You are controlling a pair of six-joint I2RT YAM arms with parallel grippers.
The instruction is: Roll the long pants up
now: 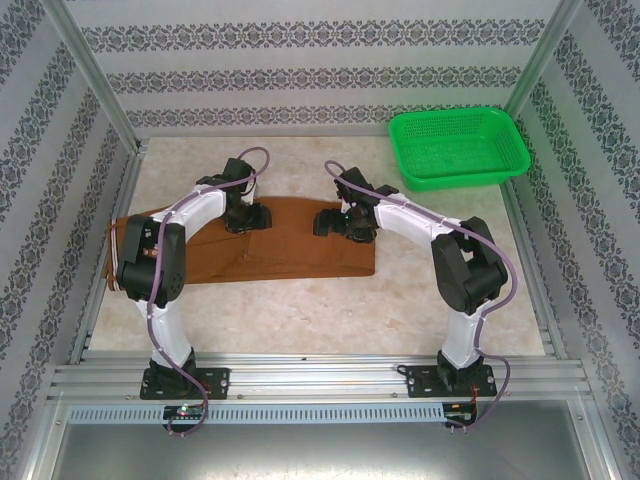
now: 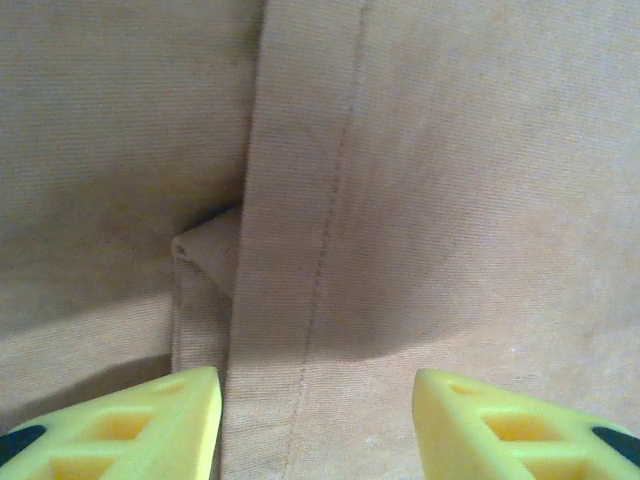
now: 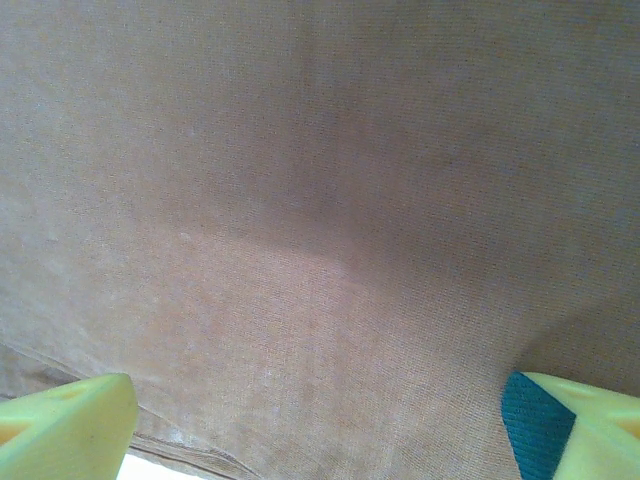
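In the view from above, the long pants (image 1: 300,250), soft rust-brown cloth trousers, lie flat on the pale, stone-look tabletop (image 1: 300,320). They reach from the left side of the tabletop to a bit past the middle. A bright green plastic basket with tiny holes (image 1: 455,150) sits in the far right corner, well apart from the pants. The left pincer (image 1: 245,215) is down at the far edge of the pants. The right pincer (image 1: 340,220) is down at the same far edge, close to the right end of the cloth. The two pincers are near each other with a gap of brown cloth between them. From up here it is hard to see how their fingers stand.

In the left wrist view, the left pincer (image 2: 315,430) is spread. Its two yellow fingers (image 2: 150,430) stand apart at the bottom, and nothing is pinched between them. The brown cloth lies close under them. A long stitched seam runs up the cloth, and a small folded flap sits just left of it.

In the right wrist view, the right pincer (image 3: 320,430) is spread very wide. One yellow finger (image 3: 70,425) is at each bottom corner, and the right one has a blue-green pad. Smooth brown cloth lies under them, and nothing is pinched. A thin bit of pale tabletop peeks out at the bottom left, past the edge of the pants.
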